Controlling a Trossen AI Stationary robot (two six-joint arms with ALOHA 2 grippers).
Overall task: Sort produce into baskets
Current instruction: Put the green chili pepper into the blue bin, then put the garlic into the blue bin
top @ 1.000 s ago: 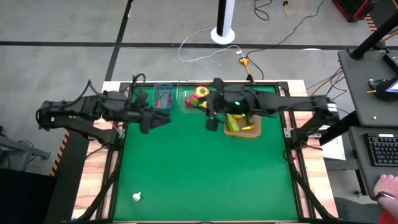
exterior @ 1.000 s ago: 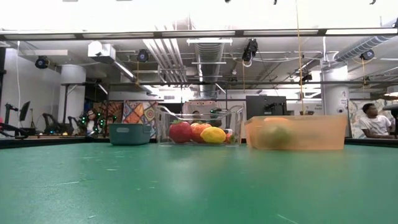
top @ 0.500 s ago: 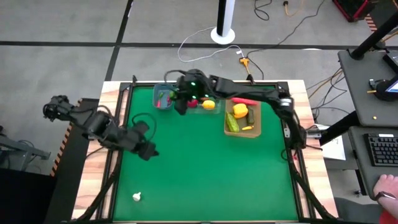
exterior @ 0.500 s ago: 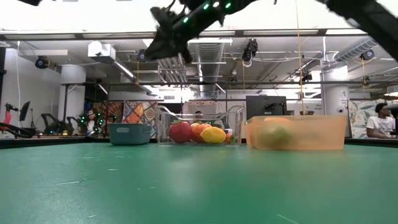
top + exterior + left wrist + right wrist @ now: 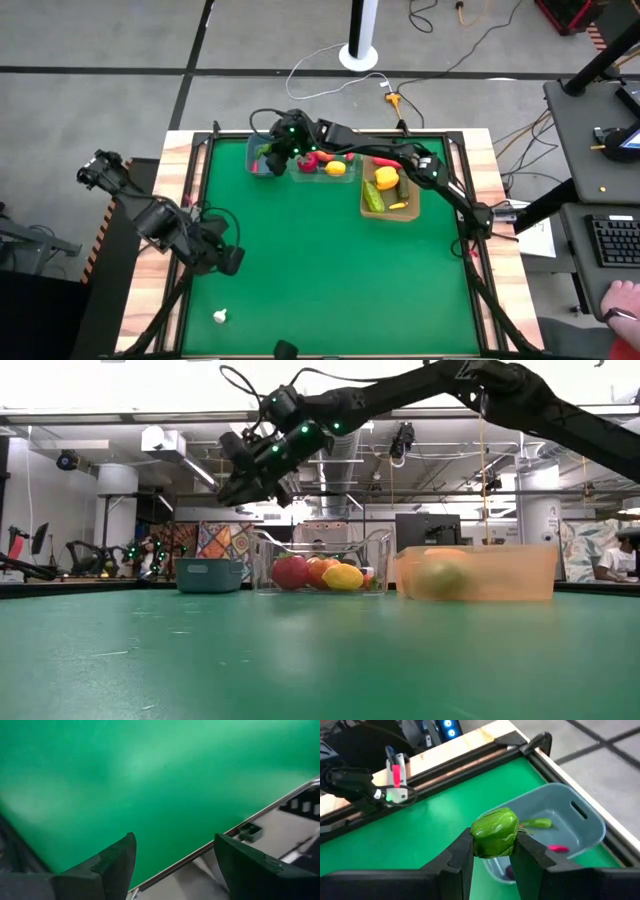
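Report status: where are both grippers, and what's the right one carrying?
Right gripper shut on green vegetable, above blue-grey bin. Left gripper open, empty, low over the mat's left edge. Nothing in the way.

Grey floor (image 5: 100, 40), exposed ceiling ducts (image 5: 335, 455)

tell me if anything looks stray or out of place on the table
One small white piece lies alone on the green mat near the front left corner, far from the three containers at the back. Otherwise the right tool holds a green piece above the blue-grey bin.
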